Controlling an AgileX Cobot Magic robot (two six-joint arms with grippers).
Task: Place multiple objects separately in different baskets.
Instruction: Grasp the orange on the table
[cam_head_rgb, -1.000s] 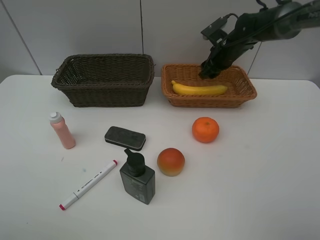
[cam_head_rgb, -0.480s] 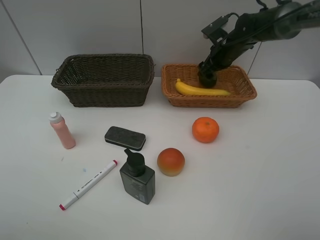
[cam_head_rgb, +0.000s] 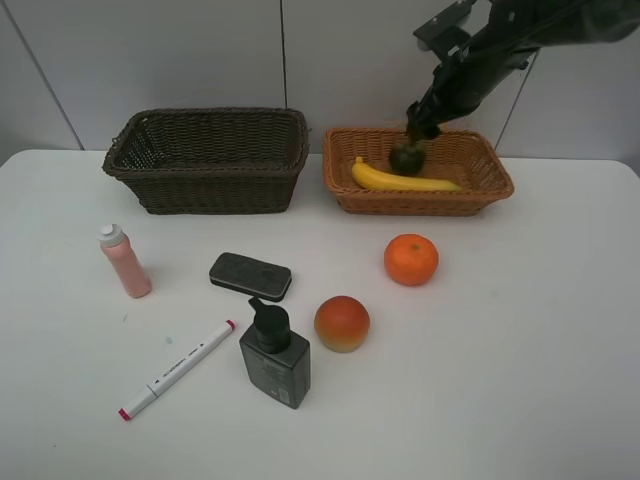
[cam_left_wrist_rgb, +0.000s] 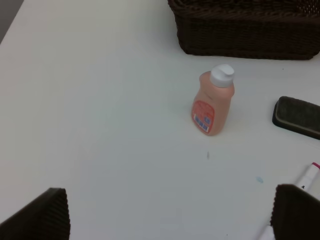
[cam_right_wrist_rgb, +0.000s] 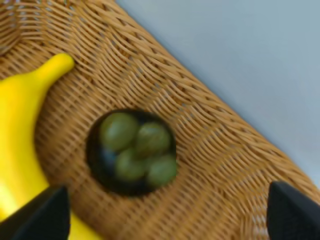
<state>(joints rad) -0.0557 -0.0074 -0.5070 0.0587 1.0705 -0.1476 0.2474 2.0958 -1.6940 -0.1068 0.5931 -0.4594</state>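
The dark mangosteen (cam_head_rgb: 405, 158) lies in the orange-tan basket (cam_head_rgb: 495, 180) at far right, just beside the yellow banana (cam_head_rgb: 405, 181). The right gripper (cam_head_rgb: 417, 113) hangs above it, fingers spread wide and holding nothing. The fruit looks delivered, so a clean exit should rise straight up past the wicker rim before swinging near toward the orange (cam_head_rgb: 411, 259). The left gripper (cam_left_wrist_rgb: 170, 215) waits with fingers apart near the pink bottle (cam_left_wrist_rgb: 212, 102).

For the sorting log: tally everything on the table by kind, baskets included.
Fruit: 4 (banana, orange, peach, mangosteen)
Bottles: 2 (pink bottle, dark pump bottle)
Stationery: 2 (eraser block, marker)
Baskets: 2 (dark brown basket, orange-tan basket)
Total: 10
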